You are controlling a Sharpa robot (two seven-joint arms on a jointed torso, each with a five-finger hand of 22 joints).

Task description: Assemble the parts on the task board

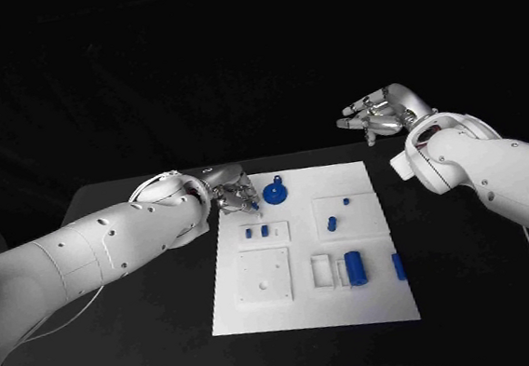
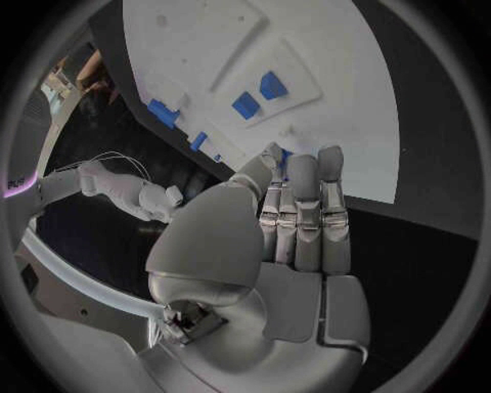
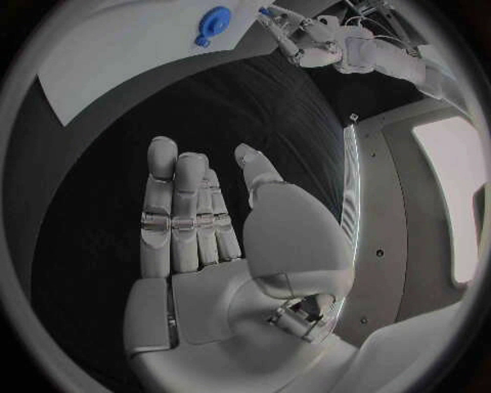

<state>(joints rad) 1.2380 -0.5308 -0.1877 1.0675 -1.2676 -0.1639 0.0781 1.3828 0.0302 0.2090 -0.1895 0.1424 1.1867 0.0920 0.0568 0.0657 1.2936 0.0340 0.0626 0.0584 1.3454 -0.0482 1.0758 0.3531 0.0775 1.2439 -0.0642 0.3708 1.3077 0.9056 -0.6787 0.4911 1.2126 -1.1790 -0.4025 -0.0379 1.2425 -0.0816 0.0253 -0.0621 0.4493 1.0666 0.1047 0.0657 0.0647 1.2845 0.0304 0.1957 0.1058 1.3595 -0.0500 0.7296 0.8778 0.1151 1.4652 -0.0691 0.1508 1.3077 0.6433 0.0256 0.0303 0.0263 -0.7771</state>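
Looking from the head view, the left robot hand (image 1: 233, 197) hovers at the far left edge of the task board (image 1: 315, 312) on the bench (image 1: 129, 355), beside a round blue part (image 1: 277, 190); it could knock the part aside. Whether it pinches anything, I cannot tell.

From the left wrist, its fingers (image 2: 303, 214) lie pressed together over the board edge.

From the right wrist, the right robot hand (image 3: 204, 237) is spread, holding nothing, raised off the board.

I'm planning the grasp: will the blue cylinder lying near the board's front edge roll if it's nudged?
Probably. The blue cylinder lies on its side on the task board, so a sideways push likely rolls it. It looks rigid, small and probably light, though its weight can't be confirmed.
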